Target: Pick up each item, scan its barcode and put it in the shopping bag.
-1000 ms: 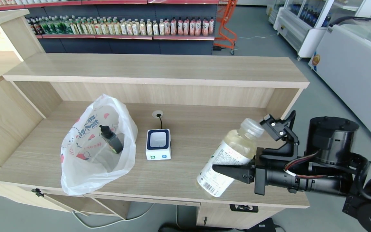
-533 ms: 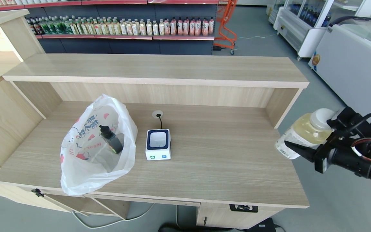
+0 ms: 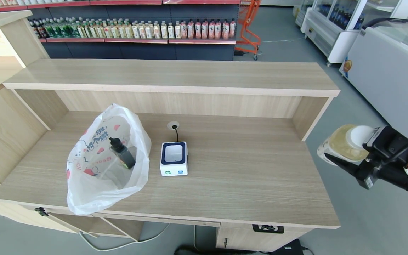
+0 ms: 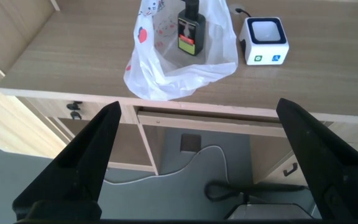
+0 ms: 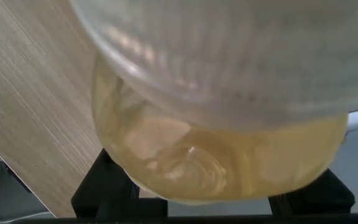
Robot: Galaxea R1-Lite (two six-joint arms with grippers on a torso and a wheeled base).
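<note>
A clear bottle of pale yellow drink (image 3: 342, 145) with a white cap and white label hangs in the air beyond the counter's right end, its cap end tipped toward me. My right gripper (image 3: 335, 154) is shut on it; in the right wrist view the bottle (image 5: 229, 149) sits between dark fingers (image 5: 114, 194). On the counter's left stands the white shopping bag (image 3: 97, 166), with a dark bottle (image 3: 122, 153) upright inside. The white barcode scanner (image 3: 174, 158) sits just right of the bag. My left gripper (image 4: 199, 106) is open, high in front of the counter, facing the bag (image 4: 160, 68) and scanner (image 4: 264, 40).
The wooden counter (image 3: 246, 184) has a raised back shelf (image 3: 175, 76) and side walls. A cable runs from the scanner to a hole (image 3: 173, 125) behind it. White freezers (image 3: 384, 67) stand on the floor at the right. Drink shelves (image 3: 136, 30) line the back.
My right arm has carried the drink bottle from above the counter's front right to beyond the counter's right end, and the bottle has turned so its cap faces me.
</note>
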